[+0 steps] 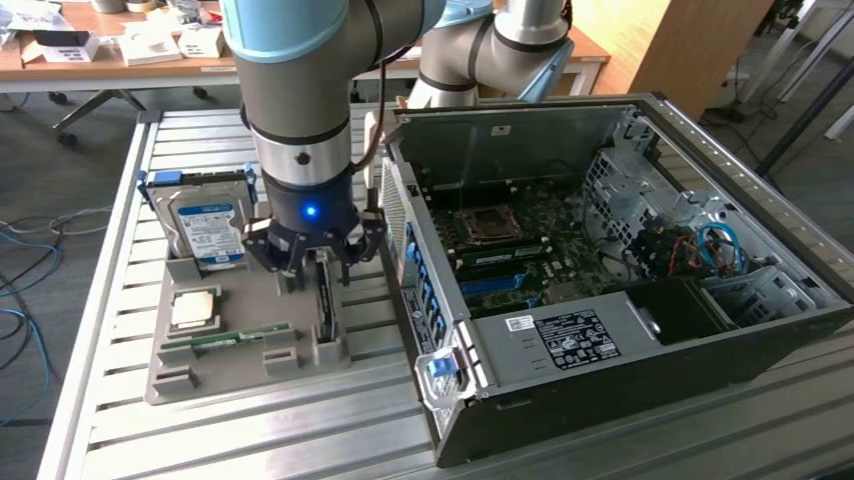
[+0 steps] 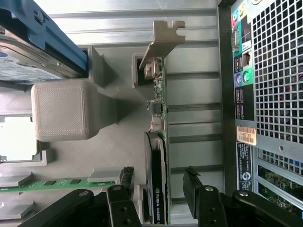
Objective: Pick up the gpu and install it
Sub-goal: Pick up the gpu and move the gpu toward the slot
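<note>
Slatted table (image 1: 200, 440), gpu (image 2: 156, 142) on edge, tool (image 2: 158, 171) spread astride it

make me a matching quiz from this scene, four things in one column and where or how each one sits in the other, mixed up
1 gpu
2 hard drive
3 memory stick
4 computer case

A side open, motherboard showing
B narrow green strip in a tray slot
C on edge in the tray, between the open fingers
D upright, blue-white label

Pairs: 1-C, 2-D, 3-B, 4-A
</note>
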You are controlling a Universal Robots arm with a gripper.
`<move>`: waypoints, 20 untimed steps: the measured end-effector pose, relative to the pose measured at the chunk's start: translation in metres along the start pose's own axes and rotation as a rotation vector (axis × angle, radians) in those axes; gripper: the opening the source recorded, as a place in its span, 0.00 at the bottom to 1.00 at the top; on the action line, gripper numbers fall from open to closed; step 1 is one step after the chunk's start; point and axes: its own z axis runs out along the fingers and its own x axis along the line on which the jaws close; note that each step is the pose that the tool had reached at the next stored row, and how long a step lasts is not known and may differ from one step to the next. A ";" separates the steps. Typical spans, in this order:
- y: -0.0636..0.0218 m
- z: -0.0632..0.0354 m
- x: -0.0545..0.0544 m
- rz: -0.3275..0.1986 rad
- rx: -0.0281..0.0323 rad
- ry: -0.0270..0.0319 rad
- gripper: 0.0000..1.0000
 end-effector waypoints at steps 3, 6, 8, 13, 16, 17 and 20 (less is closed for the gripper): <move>-0.0001 0.0019 0.000 0.000 0.0000 -0.0001 0.54; -0.0002 0.0036 0.000 0.000 0.0001 0.0000 0.54; -0.0002 0.0044 0.000 0.000 0.0001 0.0001 0.54; -0.0003 0.0062 0.000 0.000 0.0002 0.0001 0.54; -0.0003 0.0064 0.000 0.000 0.0000 0.0000 0.54; -0.0003 0.0064 0.000 0.000 0.0000 0.0000 0.54; -0.0003 0.0065 0.000 0.000 0.0000 0.0000 0.54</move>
